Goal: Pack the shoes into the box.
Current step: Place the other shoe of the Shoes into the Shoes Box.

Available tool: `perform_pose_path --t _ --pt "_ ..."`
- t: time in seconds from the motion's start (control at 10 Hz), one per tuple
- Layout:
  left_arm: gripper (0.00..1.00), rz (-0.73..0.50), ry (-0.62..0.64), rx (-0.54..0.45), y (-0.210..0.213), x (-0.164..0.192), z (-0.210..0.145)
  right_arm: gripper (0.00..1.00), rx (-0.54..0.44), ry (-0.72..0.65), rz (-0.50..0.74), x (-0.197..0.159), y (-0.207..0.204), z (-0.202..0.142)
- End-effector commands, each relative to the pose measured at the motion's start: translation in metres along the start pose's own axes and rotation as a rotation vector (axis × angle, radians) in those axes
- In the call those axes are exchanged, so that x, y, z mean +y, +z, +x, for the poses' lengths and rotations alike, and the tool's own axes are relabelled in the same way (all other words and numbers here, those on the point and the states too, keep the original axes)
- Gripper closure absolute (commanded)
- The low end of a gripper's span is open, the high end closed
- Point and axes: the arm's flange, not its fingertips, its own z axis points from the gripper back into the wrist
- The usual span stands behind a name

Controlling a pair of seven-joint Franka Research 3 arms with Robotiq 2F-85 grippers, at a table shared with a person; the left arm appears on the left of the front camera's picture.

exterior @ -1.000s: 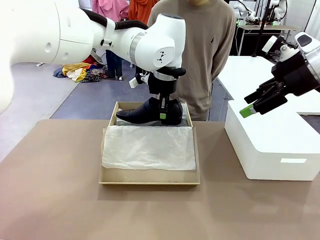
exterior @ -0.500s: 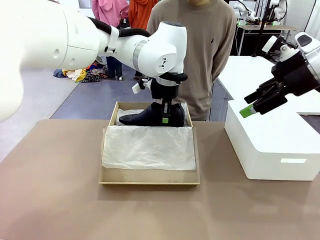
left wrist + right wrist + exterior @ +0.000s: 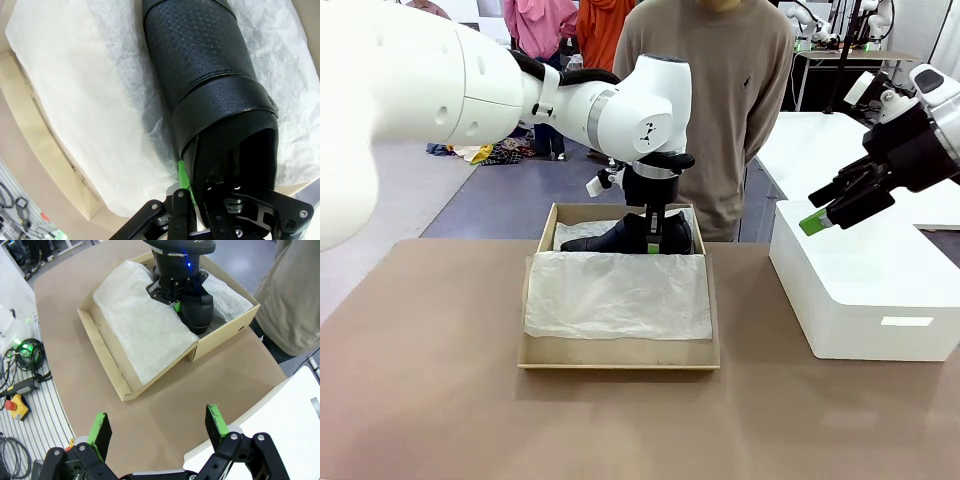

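One glossy black shoe (image 3: 616, 238) lies toe to the left in the far half of the tan box (image 3: 620, 358), low on white tissue paper (image 3: 618, 295). My left gripper (image 3: 652, 238) comes down from above and is shut on the shoe's heel collar. In the left wrist view the shoe (image 3: 205, 65) runs away from my left gripper (image 3: 192, 182), with one green pad (image 3: 182, 175) pressed on the outside of the collar. My right gripper (image 3: 817, 213) hangs open and holds nothing above the white box. From the right wrist, the shoe (image 3: 197, 310) and box (image 3: 107, 357) lie beyond my right gripper (image 3: 158, 429).
A large white box (image 3: 865, 290) stands on the table's right side. A person in a beige sweater (image 3: 705, 100) stands just behind the tan box. Tissue covers the near half of the tan box. Bare brown table (image 3: 440, 400) lies left and in front.
My left gripper has lowered the shoe from just above the box's rim down into its far half. The right arm has stayed still.
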Motion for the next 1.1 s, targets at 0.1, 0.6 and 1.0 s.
perform_pose_path --t 0.1,0.6,1.0 --pt "1.0 0.024 0.04 -0.028 0.003 -0.002 0.002 0.0 -0.017 0.006 0.013 -0.001 0.0 0.0" --pt "0.67 0.089 -0.009 -0.03 0.022 -0.005 0.002 0.0 -0.017 0.006 0.013 -0.001 0.0 0.0" --pt "0.0 0.092 0.004 -0.048 0.056 -0.01 0.013 0.0 -0.017 0.006 0.013 -0.001 0.0 0.0"
